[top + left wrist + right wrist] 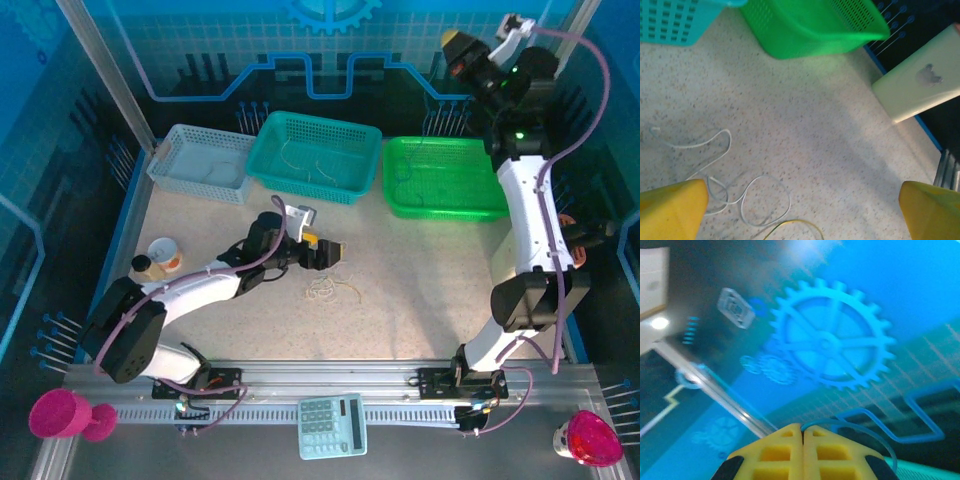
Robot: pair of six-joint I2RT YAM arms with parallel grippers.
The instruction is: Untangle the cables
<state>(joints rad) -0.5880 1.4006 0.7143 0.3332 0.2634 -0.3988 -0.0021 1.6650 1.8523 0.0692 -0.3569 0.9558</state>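
While the left gripper (322, 250) hangs released, yellow fingers wide apart, near the loose cables (332, 290) mid-table, the right gripper (458, 44) is raised at the far right, clenched on what looks like a thin grey-blue strand (850, 422). We judge the job partly done: thin strands already lie in the teal basket (300, 190) and grey basket (165, 165), while whitish and yellowish loops lie crossed on the table.

No text is legible; a gear emblem (827, 342) marks the blue back wall (920, 280).
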